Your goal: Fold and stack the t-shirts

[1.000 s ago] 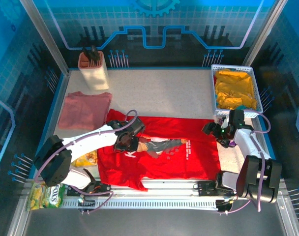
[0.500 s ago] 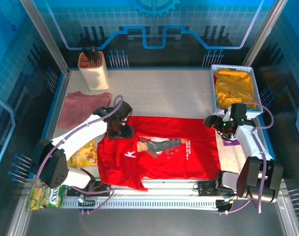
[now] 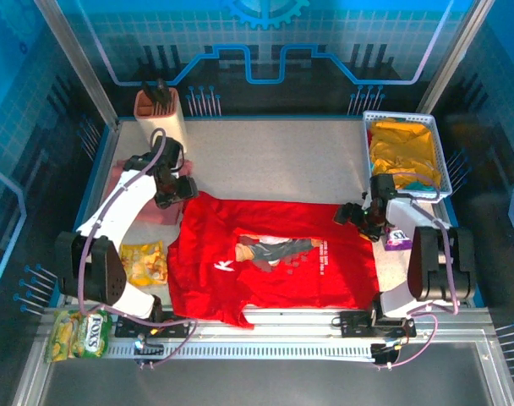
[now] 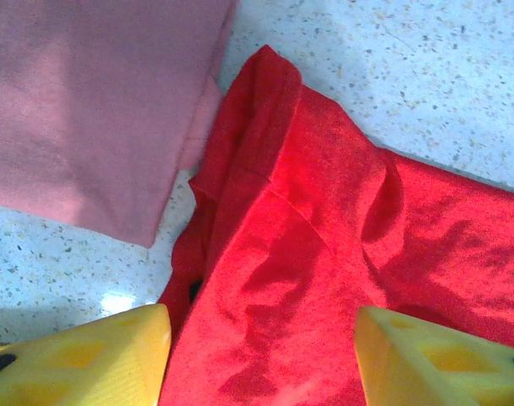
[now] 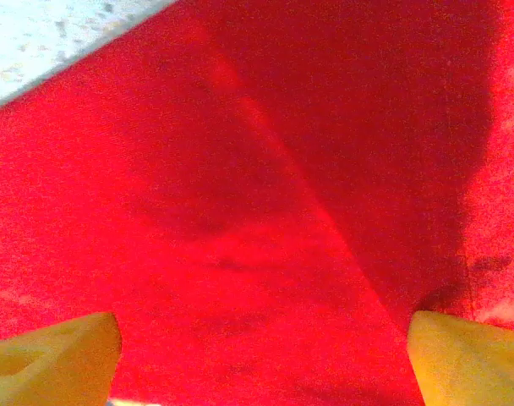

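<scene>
- My left end effector (image 4: 261, 338) is hanging over the far-left corner of the red t-shirt (image 3: 274, 254), fingers apart, nothing clamped between them.
- The dusty-pink t-shirt (image 4: 88, 101) is lying folded on the desk (image 3: 274, 161), right against that red corner.
- My right end effector (image 5: 261, 347) is hanging over the red t-shirt's right edge, fingers spread wide, gripping nothing.
- The red t-shirt is lying spread out, print up, across the desk's near middle.

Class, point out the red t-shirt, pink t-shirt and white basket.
red t-shirt (image 3: 265, 283), top view, front below the print
pink t-shirt (image 4: 79, 101), left wrist view, flat cloth
white basket (image 3: 396, 115), top view, far rim
</scene>
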Tool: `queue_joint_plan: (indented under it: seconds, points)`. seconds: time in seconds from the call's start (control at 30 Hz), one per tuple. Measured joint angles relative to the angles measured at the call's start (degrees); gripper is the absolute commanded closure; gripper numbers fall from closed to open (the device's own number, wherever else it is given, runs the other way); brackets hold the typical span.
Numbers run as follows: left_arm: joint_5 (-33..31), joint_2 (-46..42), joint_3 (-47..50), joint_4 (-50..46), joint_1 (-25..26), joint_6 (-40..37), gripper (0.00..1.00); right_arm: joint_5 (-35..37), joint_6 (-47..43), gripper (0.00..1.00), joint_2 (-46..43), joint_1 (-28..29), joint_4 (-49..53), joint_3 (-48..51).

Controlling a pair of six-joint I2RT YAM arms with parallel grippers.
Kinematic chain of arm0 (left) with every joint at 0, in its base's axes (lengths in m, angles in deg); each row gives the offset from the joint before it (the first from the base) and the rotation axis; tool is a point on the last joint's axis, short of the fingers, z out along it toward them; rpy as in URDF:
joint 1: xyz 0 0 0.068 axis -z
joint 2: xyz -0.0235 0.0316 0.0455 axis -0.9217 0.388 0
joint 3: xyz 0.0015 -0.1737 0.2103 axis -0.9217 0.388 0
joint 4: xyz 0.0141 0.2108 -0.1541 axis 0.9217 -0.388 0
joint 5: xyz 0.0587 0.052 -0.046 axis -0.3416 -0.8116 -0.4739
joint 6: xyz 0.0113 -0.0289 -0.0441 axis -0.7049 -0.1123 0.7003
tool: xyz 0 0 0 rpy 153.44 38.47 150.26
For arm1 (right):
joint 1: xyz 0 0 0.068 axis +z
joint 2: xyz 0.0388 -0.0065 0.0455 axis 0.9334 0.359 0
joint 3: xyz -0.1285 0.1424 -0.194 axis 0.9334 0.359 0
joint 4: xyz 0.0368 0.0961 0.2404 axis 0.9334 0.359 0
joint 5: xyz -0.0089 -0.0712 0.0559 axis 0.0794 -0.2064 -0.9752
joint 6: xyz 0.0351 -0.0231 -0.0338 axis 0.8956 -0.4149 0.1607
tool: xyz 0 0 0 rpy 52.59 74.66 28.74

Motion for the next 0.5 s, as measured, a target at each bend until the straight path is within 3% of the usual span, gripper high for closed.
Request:
queue_joint_plan:
  seconds: [0.1, 0.27, 0.5]
  points:
    - [-0.33, 1.57, -0.94, 0.0, -0.5, -0.11, 0.54, 0.92, -0.5, 0.12, 3.08, 0.39, 0.94, -2.6]
    - [-0.33, 6.29, -6.4, 0.48, -0.5, -0.28, 0.58, 3.06, -1.18, 0.16, 7.06, 0.37, 2.78, -6.78]
    - [-0.63, 12.68, -10.6, 1.88, -0.42, -0.35, 0.55, 5.14, -1.29, 0.13, 7.34, -2.84, 2.82, -7.21]
